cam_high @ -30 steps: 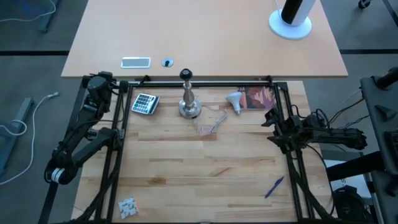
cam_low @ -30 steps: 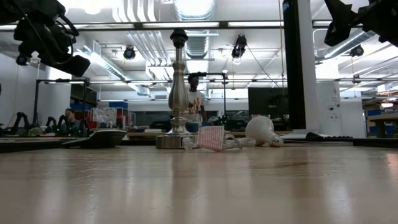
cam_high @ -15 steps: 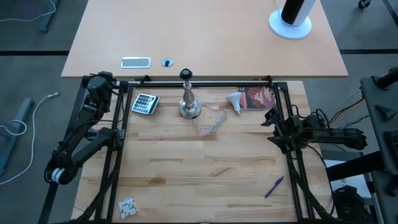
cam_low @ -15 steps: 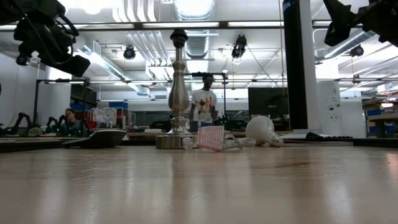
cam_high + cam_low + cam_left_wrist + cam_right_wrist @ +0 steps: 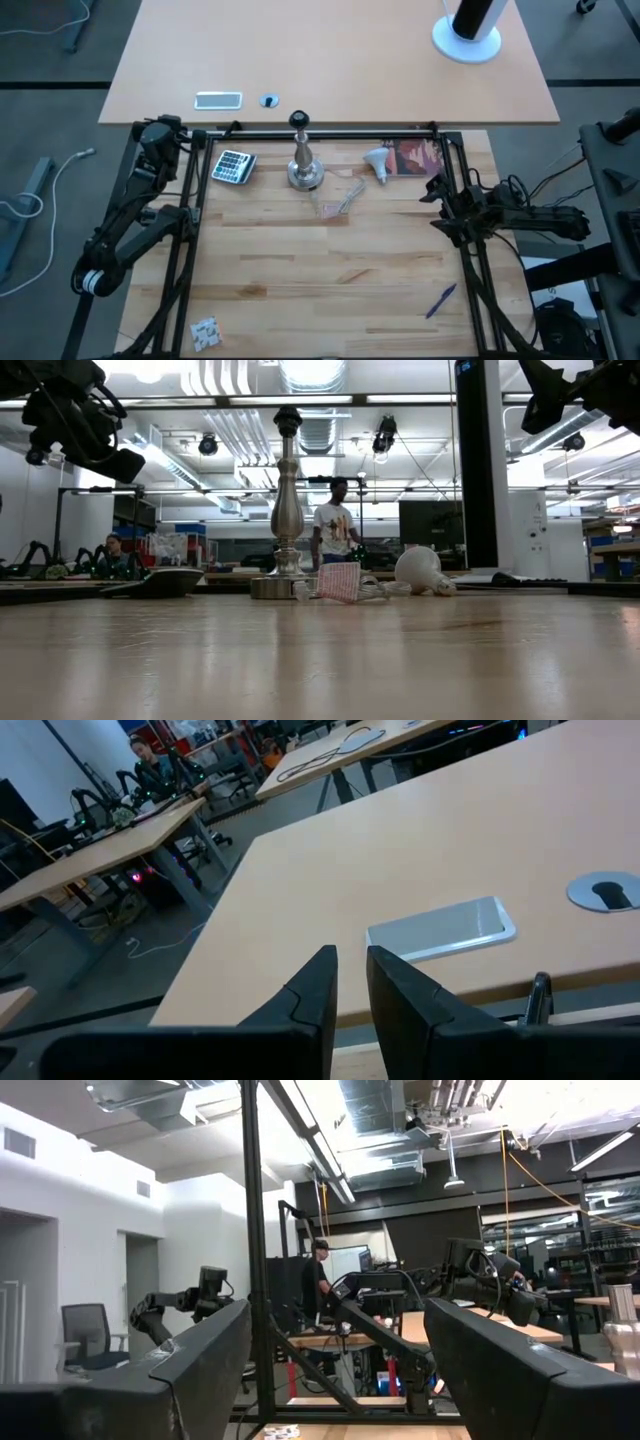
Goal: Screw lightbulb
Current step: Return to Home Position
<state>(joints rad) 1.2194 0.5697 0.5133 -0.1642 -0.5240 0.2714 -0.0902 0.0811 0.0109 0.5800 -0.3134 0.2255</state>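
Lightbulb (image 5: 377, 160), just one, lies near one silver lamp stand (image 5: 304, 160). Left gripper (image 5: 345, 982) is empty and nearly closed; right gripper (image 5: 335, 1340) is empty, its fingers spread wide.

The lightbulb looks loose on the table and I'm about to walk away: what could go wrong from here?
The lightbulb lies on its side, unheld, so a knock might roll it against the lamp stand or off the table. The left hand and right hand sit at the table's sides, away from it.

Bright, even overhead light, ceiling lights (image 5: 310, 375) flaring white — soft sheen on the wooden table (image 5: 320, 660), faint shadows
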